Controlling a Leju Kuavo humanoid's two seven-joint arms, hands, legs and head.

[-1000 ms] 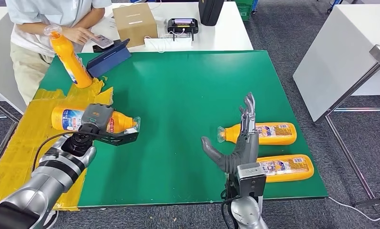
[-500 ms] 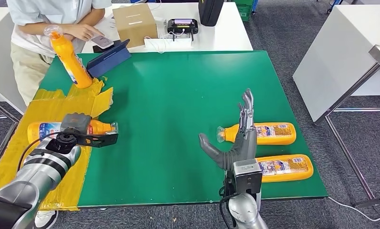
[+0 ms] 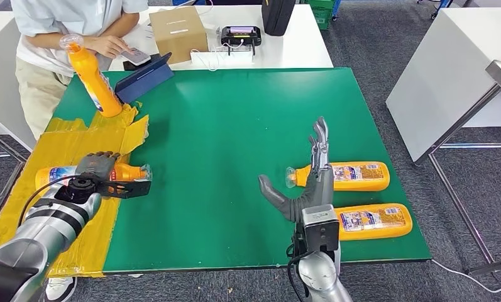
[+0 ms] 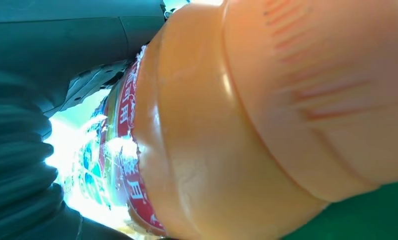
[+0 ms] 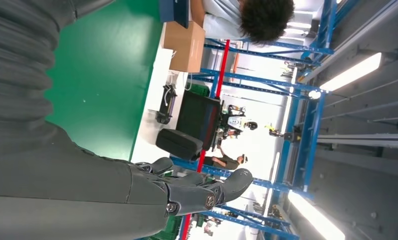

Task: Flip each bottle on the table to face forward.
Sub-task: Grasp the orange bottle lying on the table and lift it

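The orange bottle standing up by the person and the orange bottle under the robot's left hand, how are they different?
1. The standing orange bottle is upright; the other orange bottle lies on its side.
2. The standing one is untouched; the left robot hand is letting go of the other one.
3. The standing one is at the far end of the yellow tape patch; the other one is nearer the robot.

Both are orange with clear caps and labels.

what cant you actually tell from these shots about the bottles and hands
- Bottle under the left hand: head view, the hand covers its middle.
- Its label: left wrist view, too close and glared to read.
- Near right bottle: head view, neck hidden behind the right hand.
- Far right bottle: label print too small.
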